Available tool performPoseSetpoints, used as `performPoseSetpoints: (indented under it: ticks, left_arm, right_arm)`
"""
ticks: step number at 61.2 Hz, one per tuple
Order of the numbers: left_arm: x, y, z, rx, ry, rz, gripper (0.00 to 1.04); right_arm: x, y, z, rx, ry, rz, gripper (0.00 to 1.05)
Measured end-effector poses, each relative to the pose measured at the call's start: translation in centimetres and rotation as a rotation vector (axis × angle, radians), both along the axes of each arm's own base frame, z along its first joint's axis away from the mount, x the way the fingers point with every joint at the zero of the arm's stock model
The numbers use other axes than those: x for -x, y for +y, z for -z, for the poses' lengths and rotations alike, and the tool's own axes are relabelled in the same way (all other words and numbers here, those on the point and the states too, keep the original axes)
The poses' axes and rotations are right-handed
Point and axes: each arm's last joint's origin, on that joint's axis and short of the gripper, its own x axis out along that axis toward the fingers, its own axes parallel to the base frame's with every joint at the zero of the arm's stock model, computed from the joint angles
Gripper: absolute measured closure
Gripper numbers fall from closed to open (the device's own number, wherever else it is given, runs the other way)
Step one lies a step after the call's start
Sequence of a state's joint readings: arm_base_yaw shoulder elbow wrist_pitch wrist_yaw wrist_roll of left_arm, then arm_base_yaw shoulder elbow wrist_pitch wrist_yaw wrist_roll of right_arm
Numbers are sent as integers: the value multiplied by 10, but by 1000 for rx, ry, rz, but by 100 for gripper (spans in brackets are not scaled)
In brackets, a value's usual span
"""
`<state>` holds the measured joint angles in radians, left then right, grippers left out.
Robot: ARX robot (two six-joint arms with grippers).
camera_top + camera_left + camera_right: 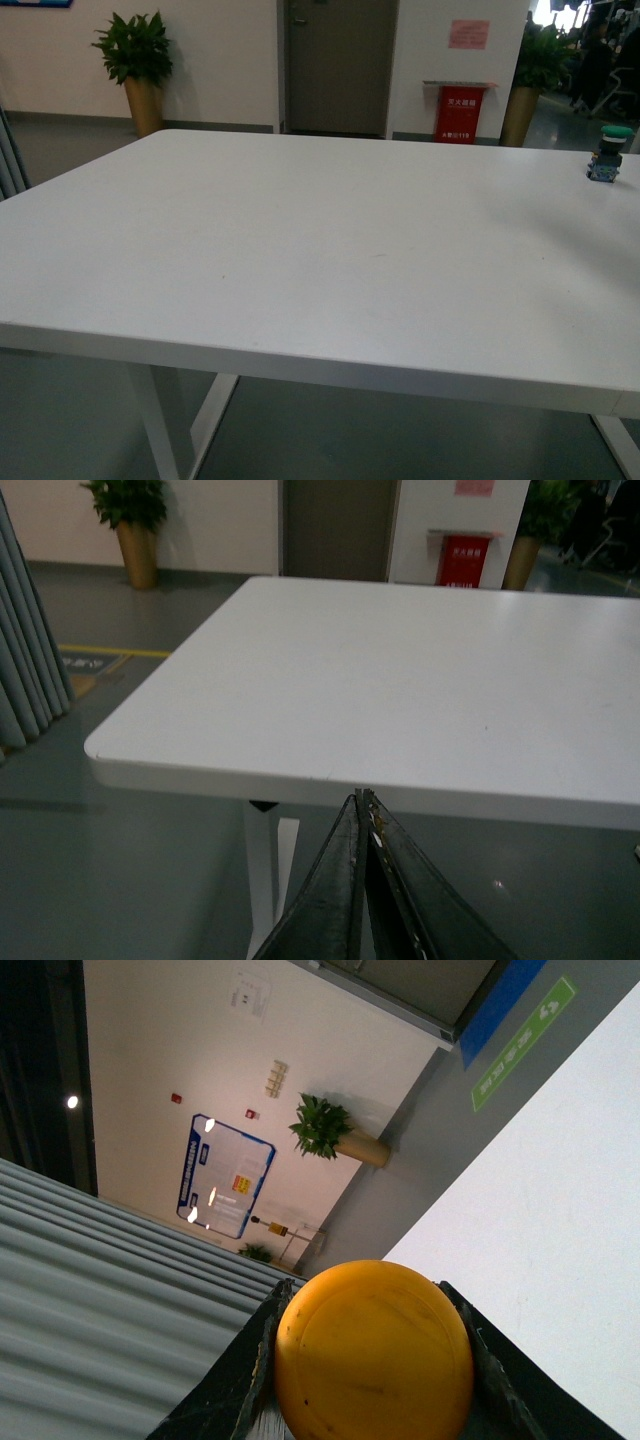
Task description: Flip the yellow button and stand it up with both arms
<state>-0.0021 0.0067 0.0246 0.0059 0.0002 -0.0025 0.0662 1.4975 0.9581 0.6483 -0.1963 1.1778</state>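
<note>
Firstly, yellow button point(373, 1353): round yellow-orange cap facing the right wrist camera, smooth and slightly domed, with faint scuffs; only the cap shows, the body behind it is hidden.
Where it is: clamped in the right gripper point(372, 1365), with the white table point(560, 1210) behind it; I cannot tell whether it touches the table.
Right fingers point(238, 1385): dark, matte, spread just to the cap's width and pressing it on both sides.
Left gripper point(362, 815): black tapered fingers pressed flat together, holding nothing, in front of the table's near edge.
Table surface: flat matte white top with rounded corners and white legs.
Green-capped button point(608, 152): upright at the table's far right edge, with a dark collar and blue base.
</note>
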Motion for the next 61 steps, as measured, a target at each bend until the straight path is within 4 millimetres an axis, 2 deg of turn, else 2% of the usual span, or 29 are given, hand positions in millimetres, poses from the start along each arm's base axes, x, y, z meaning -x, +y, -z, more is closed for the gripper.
performPoseSetpoints:
  ticks: [13,22,29,38,45,47,54,61]
  left_arm:
    - [0,0,0,0,2,0,100]
    - [0,0,0,0,2,0,74]
    - [0,0,0,0,2,0,53]
    - [0,0,0,0,2,0,28]
    - [0,0,0,0,2,0,7]
    - [0,0,0,0,2,0,4]
    - [0,0,0,0,2,0,6]
    - [0,0,0,0,2,0,6]
  right_arm:
    - [0,0,0,5,2,2,70]
    - [-1,0,5,47,34,23,70]
    - [-11,0,3,151,72,62,70]
    - [-38,-5,-10,436,101,149,70]
    - [-68,-17,-24,714,102,193,70]
    - [-78,-23,-29,790,110,202,70]
    - [-104,-45,-37,986,164,226,70]
    - [-126,-72,-37,1106,274,259,70]
